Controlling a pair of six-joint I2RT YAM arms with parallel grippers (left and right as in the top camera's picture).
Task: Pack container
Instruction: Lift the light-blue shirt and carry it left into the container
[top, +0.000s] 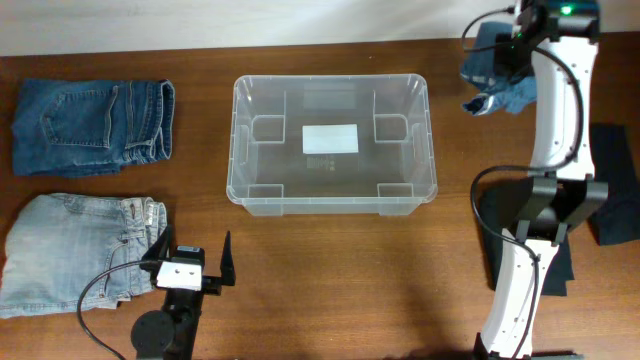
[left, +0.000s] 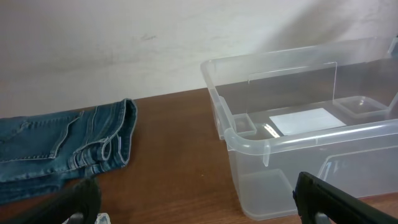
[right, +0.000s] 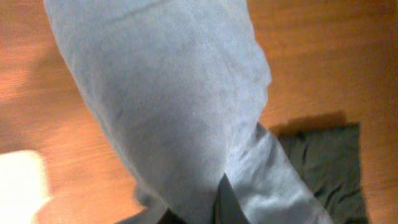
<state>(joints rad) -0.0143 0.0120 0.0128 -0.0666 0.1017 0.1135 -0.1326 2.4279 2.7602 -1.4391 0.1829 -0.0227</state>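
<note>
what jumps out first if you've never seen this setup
The empty clear container sits in the middle, with a white label on its base. At the far right, the right arm has its jaws shut on a blue denim garment, held up in the air. Two folded pairs lie at the left: dark jeans behind and pale jeans in front.

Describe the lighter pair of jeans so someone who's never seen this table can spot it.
Find the clear plastic container in the middle of the wooden table; two folded pairs of jeans lie to its left in the overhead view. The pale jeans are the pair nearer the table's front edge. Their faded, washed-out blue sets them apart from the dark indigo jeans behind them.
</note>
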